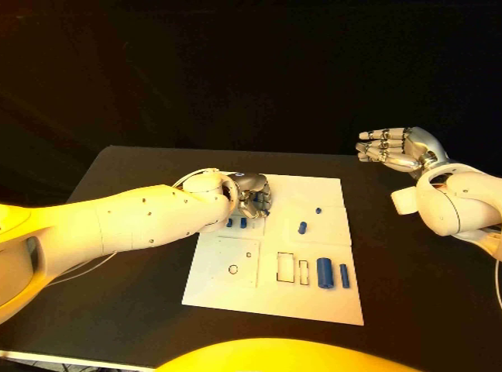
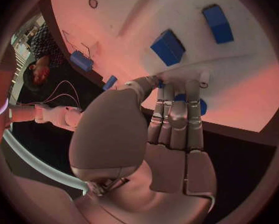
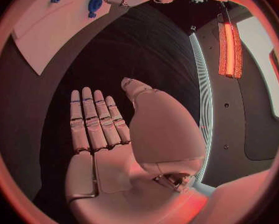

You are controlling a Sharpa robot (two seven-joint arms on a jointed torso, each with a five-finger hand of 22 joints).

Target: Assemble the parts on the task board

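Reaching left hand (image 1: 249,194) over task board (image 1: 318,298)

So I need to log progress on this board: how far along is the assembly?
Early, by the look of it. Blue parts lie loose on the task board: two long ones near the empty rectangular slots and several smaller ones. The left hand reaches down onto the board's far corner, fingertips at a blue part; a grip is unclear. The right hand hovers open off the board.

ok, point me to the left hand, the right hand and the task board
left hand (image 1: 249,195), head view, back of the hand over the board's far left part.
right hand (image 1: 399,147), head view, middle of the hand, raised off the board.
task board (image 1: 276,298), head view, bare near edge.
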